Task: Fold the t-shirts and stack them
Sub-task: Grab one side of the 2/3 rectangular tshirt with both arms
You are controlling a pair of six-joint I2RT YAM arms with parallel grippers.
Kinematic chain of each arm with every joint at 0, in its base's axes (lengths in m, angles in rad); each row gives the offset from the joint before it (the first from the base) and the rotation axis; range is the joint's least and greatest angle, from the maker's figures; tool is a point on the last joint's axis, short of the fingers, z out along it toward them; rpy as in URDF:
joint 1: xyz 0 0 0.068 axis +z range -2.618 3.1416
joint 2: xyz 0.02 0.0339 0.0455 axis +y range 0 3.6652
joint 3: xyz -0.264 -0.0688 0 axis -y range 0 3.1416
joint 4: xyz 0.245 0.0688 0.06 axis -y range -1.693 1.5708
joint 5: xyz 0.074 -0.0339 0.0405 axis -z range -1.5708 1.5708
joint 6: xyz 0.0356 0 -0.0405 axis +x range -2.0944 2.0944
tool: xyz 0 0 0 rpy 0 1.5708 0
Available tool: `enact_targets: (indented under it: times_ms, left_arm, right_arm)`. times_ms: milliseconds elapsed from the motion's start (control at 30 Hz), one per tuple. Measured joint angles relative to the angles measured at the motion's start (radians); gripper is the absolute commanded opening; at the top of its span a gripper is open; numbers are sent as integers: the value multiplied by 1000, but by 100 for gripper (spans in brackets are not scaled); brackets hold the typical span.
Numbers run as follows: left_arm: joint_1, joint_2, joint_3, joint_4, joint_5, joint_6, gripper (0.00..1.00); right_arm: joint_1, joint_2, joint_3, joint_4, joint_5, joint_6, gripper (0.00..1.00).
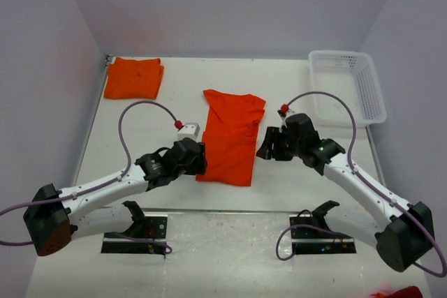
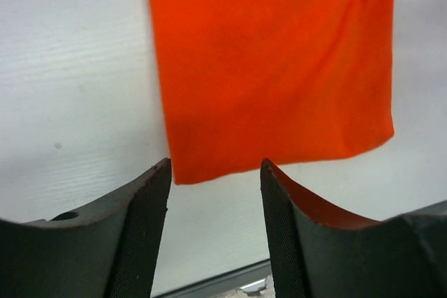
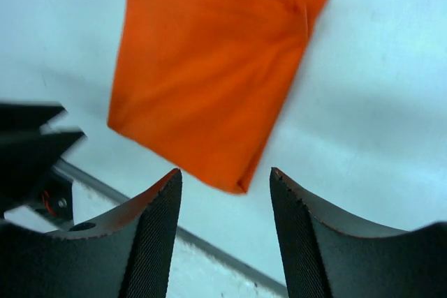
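One orange t-shirt (image 1: pixel 232 137) lies in the middle of the table, folded into a long strip. A second, folded t-shirt (image 1: pixel 133 78) rests at the back left corner. My left gripper (image 1: pixel 201 160) sits at the strip's near left edge. In the left wrist view it (image 2: pixel 215 172) is open and empty, with the shirt's (image 2: pixel 272 61) near corner just ahead of the left finger. My right gripper (image 1: pixel 264 146) hovers off the strip's right edge. It (image 3: pixel 225 179) is open too, nothing between its fingers, and the shirt's (image 3: pixel 209 82) near corner lies ahead of them.
A white lattice basket (image 1: pixel 347 86) stands at the back right. The table's near edge and a metal rail (image 3: pixel 126 200) run just in front of the shirt's near end. Something red (image 1: pixel 398 292) shows at the bottom right corner.
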Motion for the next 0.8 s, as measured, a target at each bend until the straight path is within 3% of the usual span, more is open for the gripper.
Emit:
enact_targets:
  times_ms: [167,333,600,800]
  left_arm:
    - [203,-89,-100,64,174,66,59]
    - [230,-45,-144,98,329,99,71]
    - [253,-26,-182,168,468,116,78]
    - [322,-24,-218,198,529,137,79]
  right_arm:
    - [33,-196,-238,-23,-41,101,57]
    - [86,-303,-364,8,-67,207,59]
    - [175,-178,-499,153,-66,339,61]
    - [188,-50,-496,309,-76,377,63]
